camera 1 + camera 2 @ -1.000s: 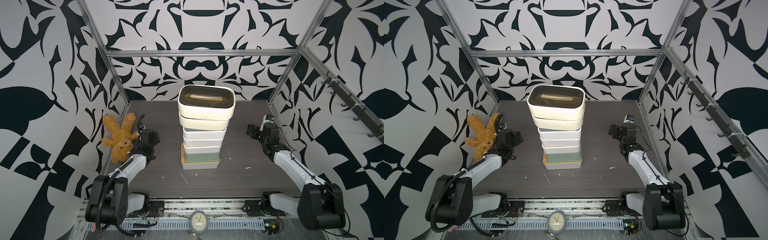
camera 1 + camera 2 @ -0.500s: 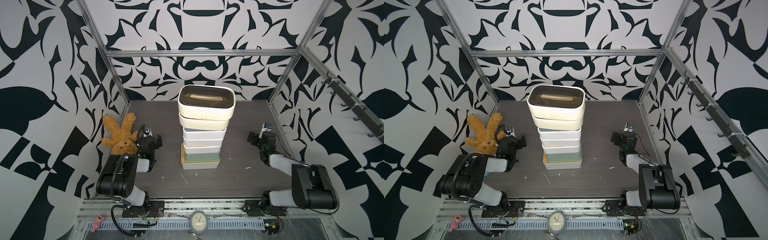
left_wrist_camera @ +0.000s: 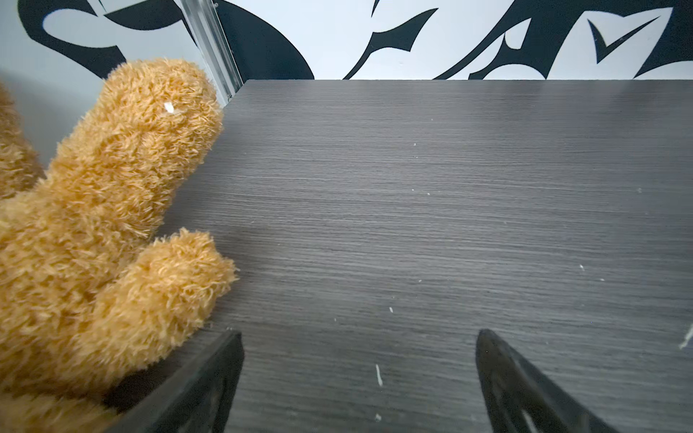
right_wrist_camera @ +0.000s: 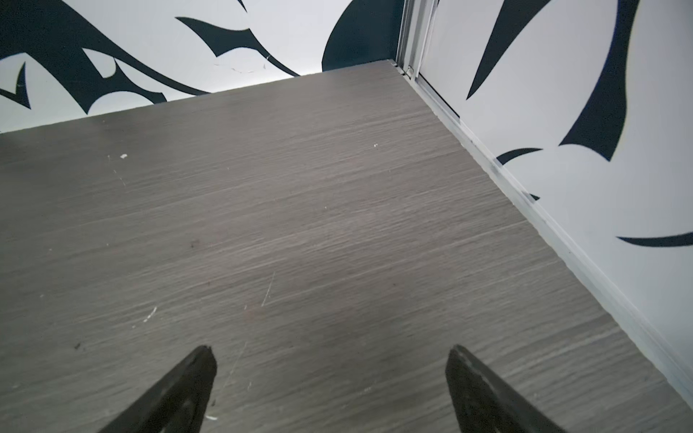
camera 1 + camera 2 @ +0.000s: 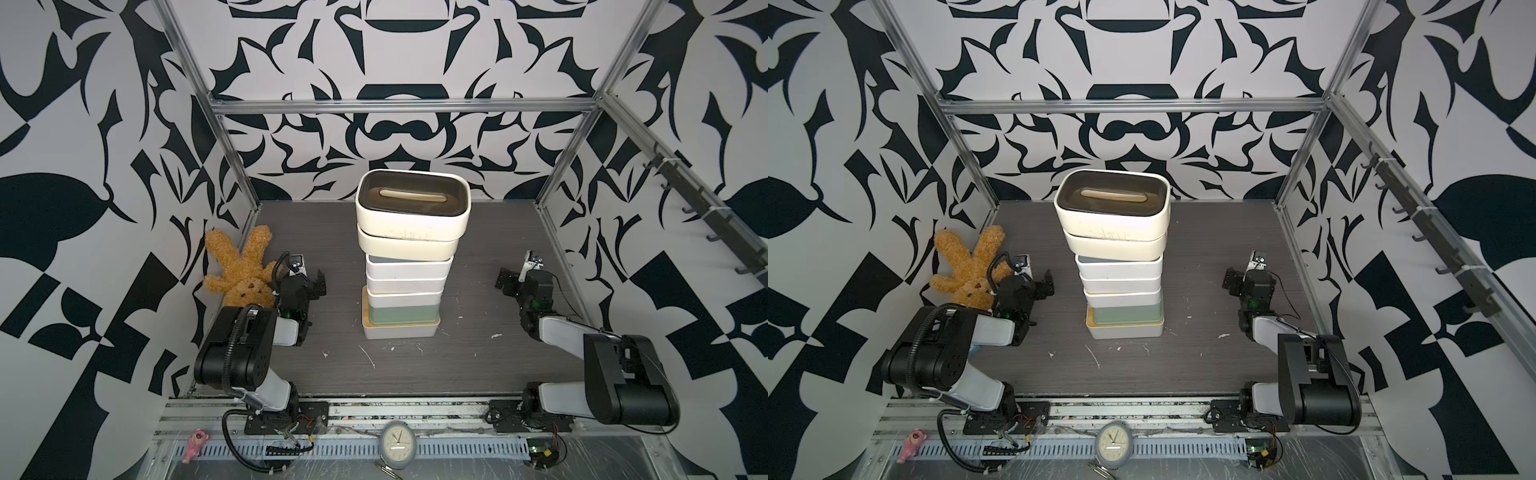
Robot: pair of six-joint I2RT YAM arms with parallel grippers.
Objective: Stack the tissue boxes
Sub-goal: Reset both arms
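Dial is centred on the table (image 5: pixel 457 365): 6 = arm bases, 12 = back wall.

**Step (my read):** stacking looks done. No loose box is on the table, so only parking the arms is left.
- left gripper (image 5: pixel 309 277) at 9: jaws spread wide, empty, low over the table, well apart from the stack. The plush bunny (image 5: pixel 243 276) is just beside it at 9–10.
- right gripper (image 5: pixel 516 274) at 3: jaws wide, empty, well apart from the stack.
- tissue boxes (image 5: pixel 405 270) at centre form one column of seven. The bamboo-lidded base box (image 5: pixel 399 331) carries the mint box (image 5: pixel 401 314), then three white ones, then two wider cream boxes (image 5: pixel 411 224). The cream pair overhangs and sits slightly skewed, so I'd judge it top-heavy.

**Doing it well:** fold both arms straight back toward 6, low and outboard. Don't sweep through the centre, bump the table or drag the bunny.

**Views:**
- Both top views show the whole column and the slot in the top lid. Neither wrist view shows any box, only bare table out to the wall at 12.
- The left wrist view shows bunny fur right against one finger (image 3: pixel 202 378). I can't tell whether they touch, and the top views hide that spot behind the gripper body.
- The right wrist view adds the corner post (image 4: pixel 416 37) and scuffs on the table.
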